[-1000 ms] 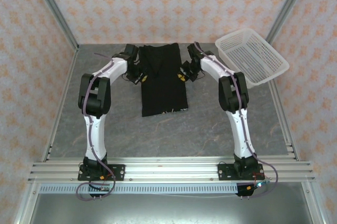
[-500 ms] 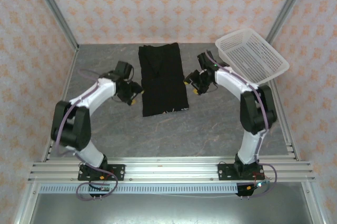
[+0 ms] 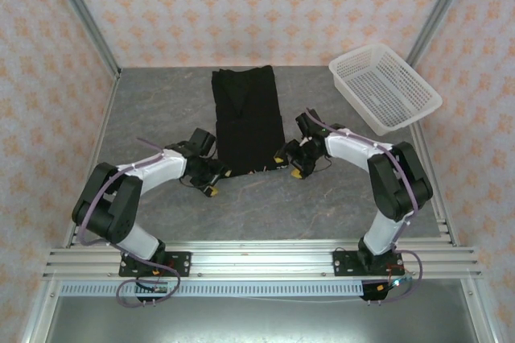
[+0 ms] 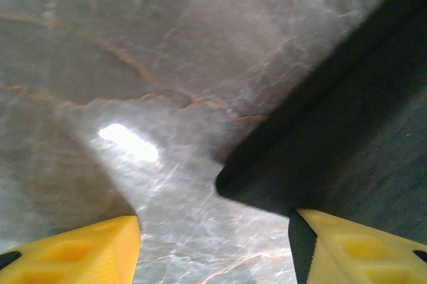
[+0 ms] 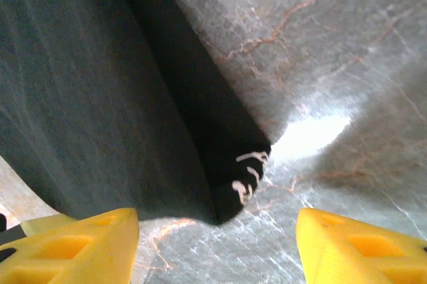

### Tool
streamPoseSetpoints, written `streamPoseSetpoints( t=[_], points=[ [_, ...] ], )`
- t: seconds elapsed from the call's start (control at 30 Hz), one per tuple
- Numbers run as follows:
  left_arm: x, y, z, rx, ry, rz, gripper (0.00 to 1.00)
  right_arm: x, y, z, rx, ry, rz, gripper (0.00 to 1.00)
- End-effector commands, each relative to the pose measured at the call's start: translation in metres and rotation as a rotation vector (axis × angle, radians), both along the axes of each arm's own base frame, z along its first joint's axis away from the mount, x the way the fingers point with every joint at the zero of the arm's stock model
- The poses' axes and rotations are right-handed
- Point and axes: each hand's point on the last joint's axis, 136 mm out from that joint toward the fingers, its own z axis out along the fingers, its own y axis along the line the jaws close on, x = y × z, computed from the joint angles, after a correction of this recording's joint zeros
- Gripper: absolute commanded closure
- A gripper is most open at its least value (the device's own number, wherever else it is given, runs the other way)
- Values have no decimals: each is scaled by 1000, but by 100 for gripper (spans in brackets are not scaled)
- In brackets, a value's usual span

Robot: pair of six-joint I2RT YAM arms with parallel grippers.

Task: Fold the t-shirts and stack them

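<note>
My left gripper (image 3: 209, 175) has come down along the shirt's left edge to its near corner. A second ago it was about midway, and half a second ago nearer the corner. In the left wrist view, my left gripper (image 4: 213, 234) has its yellow fingers (image 4: 73, 254) spread wide and holds nothing. The black corner lies on the table (image 3: 153, 109) between them, closer to the right-hand finger.

The t-shirt (image 3: 248, 121) has not moved. It lies as a long narrow strip in the middle of the table, running away from me.

My right gripper (image 3: 290, 163) has travelled the same way down the right edge. In the right wrist view, my right gripper (image 5: 213, 231) is also wide open and empty, with the hem corner and its white lettering (image 5: 245, 176) between the fingers.

I judge both hands are set to pinch the near corners for the next fold. The basket (image 3: 385, 89) sits at the far right, untouched.
</note>
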Motion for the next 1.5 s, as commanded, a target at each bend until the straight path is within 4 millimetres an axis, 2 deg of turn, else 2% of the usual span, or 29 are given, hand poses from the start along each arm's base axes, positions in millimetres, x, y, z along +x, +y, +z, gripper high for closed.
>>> streamPoseSetpoints(
  t=[0.0,0.2,0.33,0.43,0.53,0.6,0.73,0.87,1.07,1.2,1.3,1.47],
  points=[
    [34,-7,12,-14,-107,45,40,12,4,-8,2,-7,-15,40],
    [39,-9,0,-5,-88,41,47,20,4,-24,-42,30,-32,59],
    [54,-11,-2,6,-118,44,55,21,3,-30,-47,38,-46,82],
    [62,-9,-2,26,-140,42,70,20,4,-29,-46,37,-48,93],
    [63,-2,2,71,-164,28,89,19,4,-24,-45,29,-47,99],
    [58,5,5,101,-173,19,100,16,2,-18,-46,22,-47,100],
    [35,19,13,140,-193,-7,100,0,-1,-9,-51,28,-28,100],
    [5,25,18,124,-196,-34,100,-23,-2,0,-55,45,13,100],
    [-40,26,26,72,-207,-113,100,-70,-2,6,-75,98,97,100],
    [-73,21,36,38,-216,-196,100,-109,-3,11,-85,140,147,100],
    [-98,16,51,25,-248,-255,100,-136,-3,25,-67,155,170,100],
    [-121,18,101,0,-408,-268,100,-165,-9,62,-26,143,167,100]
  ],
)
